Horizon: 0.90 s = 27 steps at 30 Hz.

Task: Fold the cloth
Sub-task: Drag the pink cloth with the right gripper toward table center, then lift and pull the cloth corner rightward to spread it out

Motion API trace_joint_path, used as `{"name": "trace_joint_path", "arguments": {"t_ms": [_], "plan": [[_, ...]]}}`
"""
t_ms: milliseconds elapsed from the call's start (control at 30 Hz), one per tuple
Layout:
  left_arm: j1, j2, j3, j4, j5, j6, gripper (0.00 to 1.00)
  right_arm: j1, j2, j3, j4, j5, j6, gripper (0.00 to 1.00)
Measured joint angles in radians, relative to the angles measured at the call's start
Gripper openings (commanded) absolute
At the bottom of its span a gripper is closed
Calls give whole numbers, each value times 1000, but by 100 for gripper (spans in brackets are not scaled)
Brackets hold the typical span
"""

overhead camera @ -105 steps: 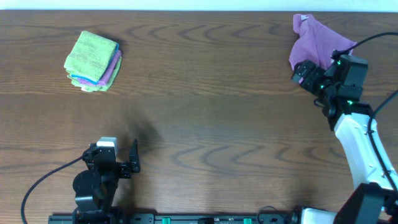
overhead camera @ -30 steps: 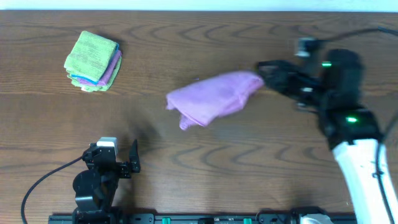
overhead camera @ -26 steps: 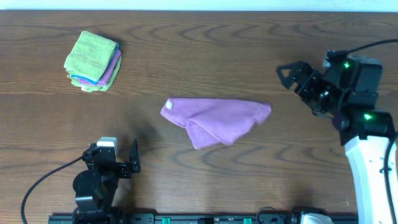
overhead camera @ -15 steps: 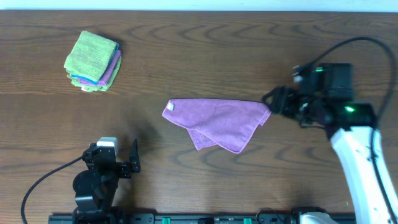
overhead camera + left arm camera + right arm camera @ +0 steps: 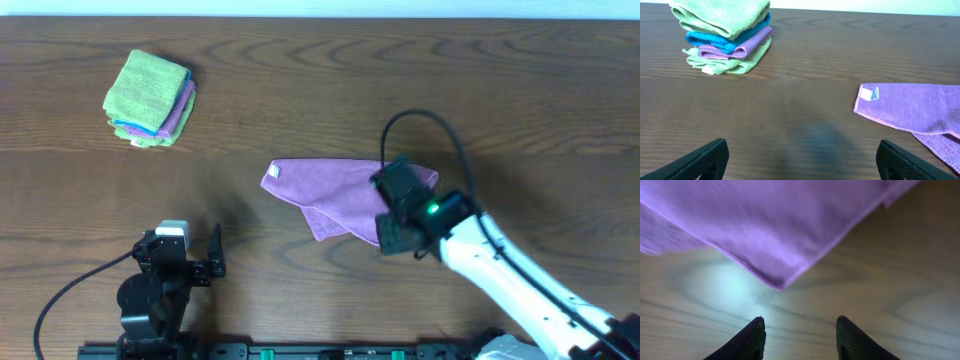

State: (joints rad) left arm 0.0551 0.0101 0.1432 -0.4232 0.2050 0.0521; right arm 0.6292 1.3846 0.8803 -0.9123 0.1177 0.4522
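Note:
The purple cloth [image 5: 330, 190] lies loosely spread on the wooden table, one layer doubled under toward its lower corner, with a white tag at its left end. My right gripper [image 5: 397, 215] hovers over the cloth's lower right part, pointing down. In the right wrist view its open jaws [image 5: 800, 321] frame bare table just short of a pointed cloth corner [image 5: 775, 227], with nothing between them. The left gripper [image 5: 190, 252] rests near the front left edge, wide open and empty [image 5: 800, 152]; the cloth [image 5: 912, 107] lies ahead to its right.
A stack of folded cloths [image 5: 150, 98], green on top with blue and purple beneath, sits at the back left, also ahead-left in the left wrist view [image 5: 725, 35]. The right arm's cable [image 5: 430, 125] loops above the cloth.
The right arm has swung in from the cloth's right end to above its lower right corner, its jaws narrowing. The cloth lies still after settling. The left arm has not moved.

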Motion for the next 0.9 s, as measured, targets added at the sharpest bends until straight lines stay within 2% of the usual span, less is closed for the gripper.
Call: {"name": "trace_joint_path", "arguments": {"t_ms": [167, 300, 500, 600, 900], "plan": [[0, 0, 0, 0, 0, 0, 95, 124, 2, -97, 56, 98, 68, 49], [0, 0, 0, 0, 0, 0, 95, 166, 2, -130, 136, 144, 65, 49], [0, 0, 0, 0, 0, 0, 95, 174, 2, -155, 273, 174, -46, 49], [0, 0, 0, 0, 0, 0, 95, 174, 2, -160, 315, 179, -128, 53], [0, 0, 0, 0, 0, 0, 95, 174, 72, -162, 327, 172, -275, 53]]}}
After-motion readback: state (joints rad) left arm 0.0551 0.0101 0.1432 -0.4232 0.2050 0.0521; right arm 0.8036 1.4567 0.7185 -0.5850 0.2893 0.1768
